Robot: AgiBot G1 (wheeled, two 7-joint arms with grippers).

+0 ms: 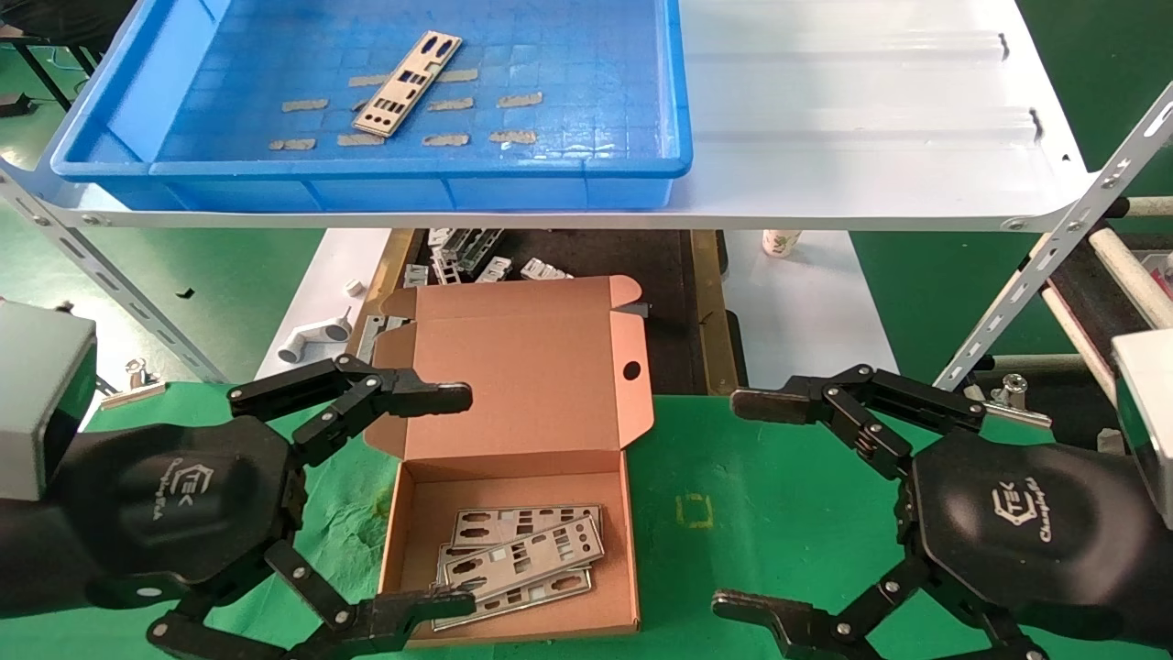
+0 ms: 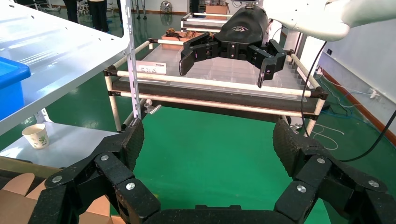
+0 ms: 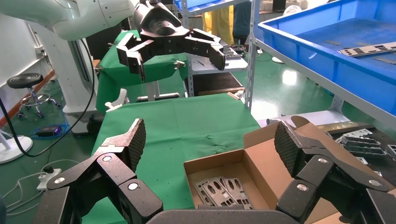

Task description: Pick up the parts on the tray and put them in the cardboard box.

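The left tool [image 1: 463,500] is hovering wide open and empty at about 7 o'clock in the head view, its fingers straddling the left wall of the open cardboard box [image 1: 513,477] on the green-covered table [image 1: 733,495]. The right tool [image 1: 742,504] is hanging just as wide open and empty at about 5 o'clock, well apart from the box. One perforated silver plate [image 1: 408,82] is lying at 11 o'clock in the blue tray [image 1: 367,170] on the white shelf [image 1: 871,119], among tape scraps [image 1: 518,99], while several more plates [image 1: 522,564] are sitting overlapped inside the box
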